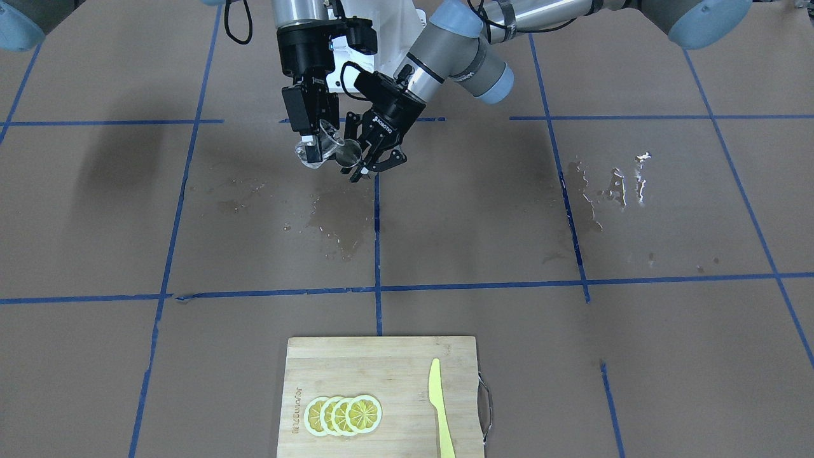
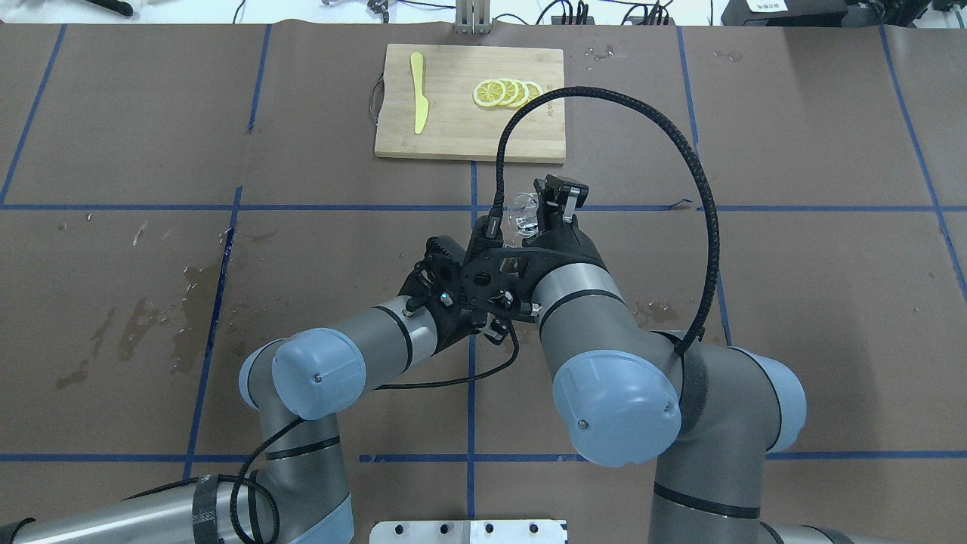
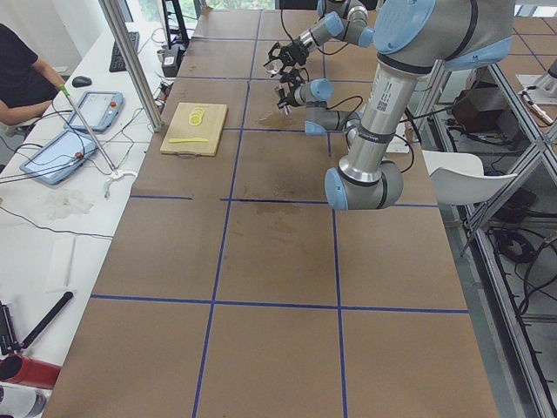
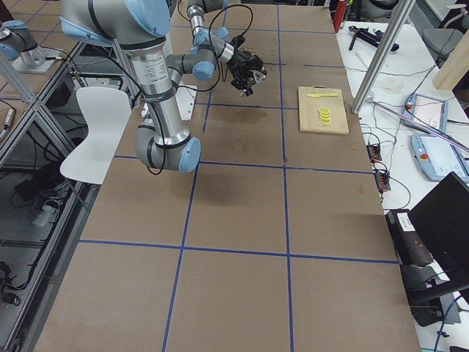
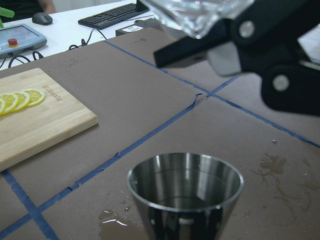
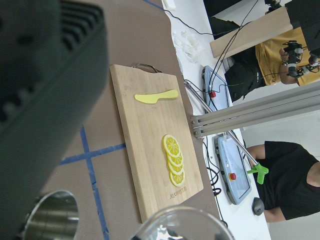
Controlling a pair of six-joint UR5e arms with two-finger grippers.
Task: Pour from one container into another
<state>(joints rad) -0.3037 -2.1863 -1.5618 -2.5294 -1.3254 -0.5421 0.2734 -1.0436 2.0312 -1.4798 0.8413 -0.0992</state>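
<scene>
My right gripper (image 1: 313, 143) is shut on the clear glass beaker (image 1: 327, 144), which is tipped with its lip toward the metal jigger (image 1: 346, 155). The left gripper (image 1: 364, 161) is shut on the jigger and holds it upright above the table, just beside and below the glass. From the left wrist, the jigger's open cone (image 5: 185, 192) fills the lower middle, with the glass's lip (image 5: 200, 12) above it at the top. Overhead, the beaker (image 2: 523, 214) shows in front of the right wrist, while the jigger is hidden under the arms.
A wooden cutting board (image 1: 381, 372) lies at the table's far edge from the robot, carrying lemon slices (image 1: 343, 415) and a yellow knife (image 1: 440, 407). Wet patches (image 1: 331, 222) mark the brown paper under the grippers, and more stains (image 1: 610, 187) sit toward the robot's left.
</scene>
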